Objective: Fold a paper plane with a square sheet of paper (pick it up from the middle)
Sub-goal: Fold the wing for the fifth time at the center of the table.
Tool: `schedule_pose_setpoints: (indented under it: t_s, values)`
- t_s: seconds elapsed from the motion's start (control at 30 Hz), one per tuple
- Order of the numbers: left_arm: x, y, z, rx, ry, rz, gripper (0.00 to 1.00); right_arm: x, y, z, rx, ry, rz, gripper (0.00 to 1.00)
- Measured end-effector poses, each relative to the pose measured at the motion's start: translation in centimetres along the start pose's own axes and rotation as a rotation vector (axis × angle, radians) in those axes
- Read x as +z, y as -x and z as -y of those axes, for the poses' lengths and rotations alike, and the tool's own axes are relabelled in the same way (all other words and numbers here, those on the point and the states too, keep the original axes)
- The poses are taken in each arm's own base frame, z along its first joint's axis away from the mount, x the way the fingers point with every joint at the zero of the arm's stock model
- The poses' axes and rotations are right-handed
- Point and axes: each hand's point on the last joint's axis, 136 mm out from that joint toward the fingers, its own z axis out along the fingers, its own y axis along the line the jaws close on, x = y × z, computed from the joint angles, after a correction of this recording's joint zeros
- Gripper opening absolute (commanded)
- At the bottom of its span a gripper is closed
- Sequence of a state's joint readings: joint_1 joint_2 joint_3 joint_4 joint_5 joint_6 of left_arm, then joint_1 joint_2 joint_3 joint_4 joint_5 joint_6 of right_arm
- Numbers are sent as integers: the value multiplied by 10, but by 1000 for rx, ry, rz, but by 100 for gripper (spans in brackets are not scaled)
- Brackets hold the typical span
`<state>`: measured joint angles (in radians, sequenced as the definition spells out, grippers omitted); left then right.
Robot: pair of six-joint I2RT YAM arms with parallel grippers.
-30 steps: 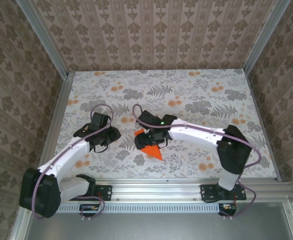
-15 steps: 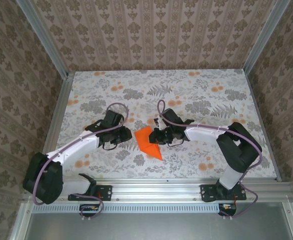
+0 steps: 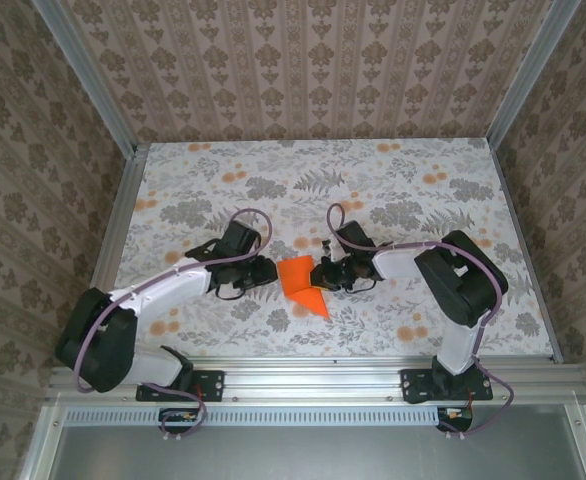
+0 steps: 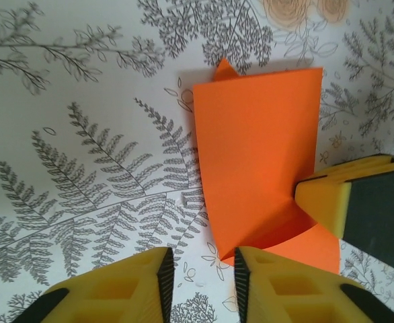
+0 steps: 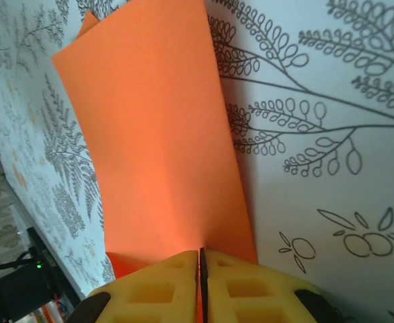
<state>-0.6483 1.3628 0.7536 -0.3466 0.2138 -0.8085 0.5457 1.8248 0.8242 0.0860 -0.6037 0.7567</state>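
Square sheet of paper point(image 3: 299, 277) pinched by low-reaching right end effector point(image 5: 202, 272); left end effector point(image 4: 202, 279) slightly spread alongside.

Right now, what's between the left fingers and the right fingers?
The folded bright orange paper sheet, shown in the top view; the right fingers pinch its edge.

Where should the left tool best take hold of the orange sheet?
Probably the orange sheet by its free edge facing the left tool, coming low from the left: the right tool pinches the opposite edge, and this side looks lifted.
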Motion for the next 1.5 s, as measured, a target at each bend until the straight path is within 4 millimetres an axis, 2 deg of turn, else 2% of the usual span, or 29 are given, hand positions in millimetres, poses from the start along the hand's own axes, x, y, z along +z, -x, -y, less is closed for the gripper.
schedule_pose_setpoints:
  t_s: [0.23, 0.37, 0.63, 0.8, 1.07, 1.27, 1.37, 1.5]
  values:
    - [6, -3, 7, -31, -28, -19, 51, -2, 1, -1, 10, 65, 13, 15]
    - [15, -8, 13, -63, -47, -33, 51, -3, 2, -1, 11, 85, 20, 15]
    - [38, -31, 19, -111, -49, -90, 51, -3, 2, -2, 22, 107, 25, 16]
    - [44, -38, 17, -143, -57, -93, 47, -4, 3, -2, 26, 117, 26, 16]
    - [48, -32, 29, -153, -106, -62, 27, -4, 3, -3, 37, 128, 27, 18]
    - [48, -26, 30, -152, -107, -32, 17, -7, 3, -3, 38, 120, 33, 22]
    - [49, -25, 28, -151, -97, -24, 17, -15, 6, 3, 55, 81, 52, 31]
    - [51, -24, 25, -151, -84, -19, 17, -37, 16, 8, 69, 35, 112, 34]
